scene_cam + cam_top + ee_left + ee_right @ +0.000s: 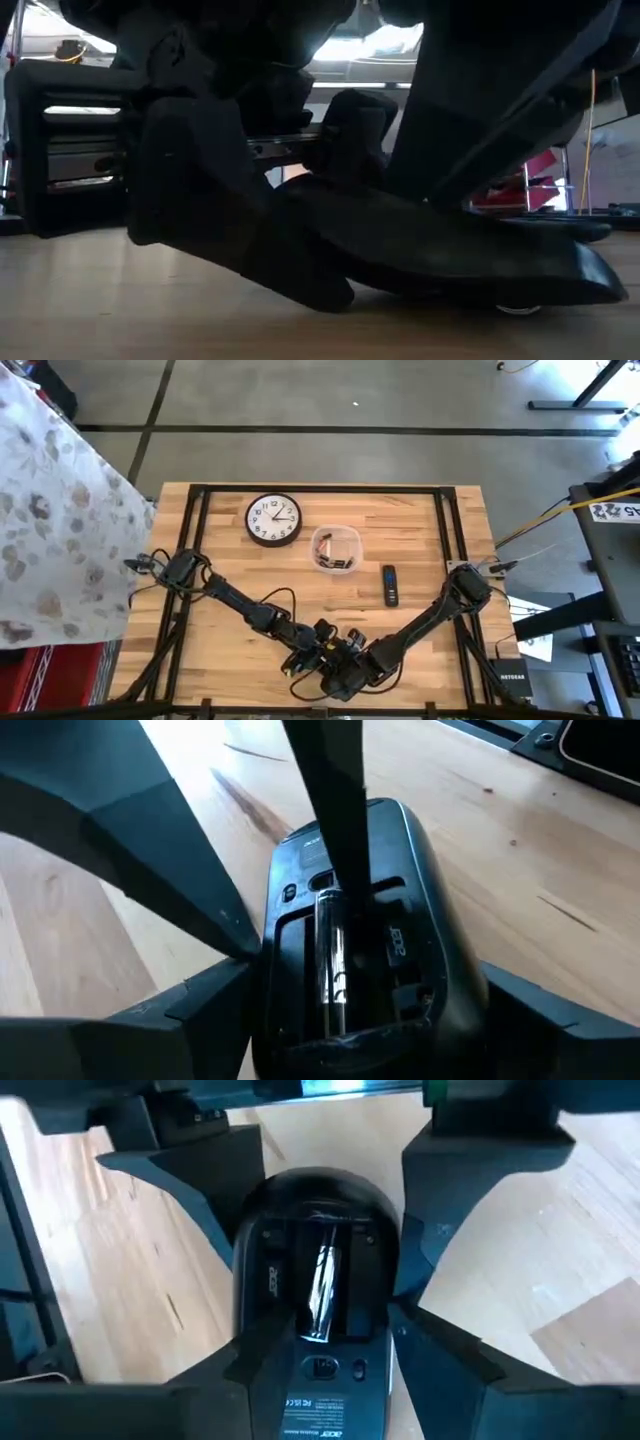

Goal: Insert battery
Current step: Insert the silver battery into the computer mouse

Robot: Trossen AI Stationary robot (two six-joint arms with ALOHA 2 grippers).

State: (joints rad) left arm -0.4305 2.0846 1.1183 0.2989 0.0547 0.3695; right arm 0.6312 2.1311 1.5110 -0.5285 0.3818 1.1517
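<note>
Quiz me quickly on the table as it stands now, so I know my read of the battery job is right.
1. True or false: the battery lies in the open bay on the underside of the mouse.
2. What sits on the table right beside the clock? A) a clear tub B) a mug C) a book
3. Fill in: the left gripper and the right gripper meet at the table's near edge around the ____.

Key: 1 true; 2 A; 3 mouse.
</note>
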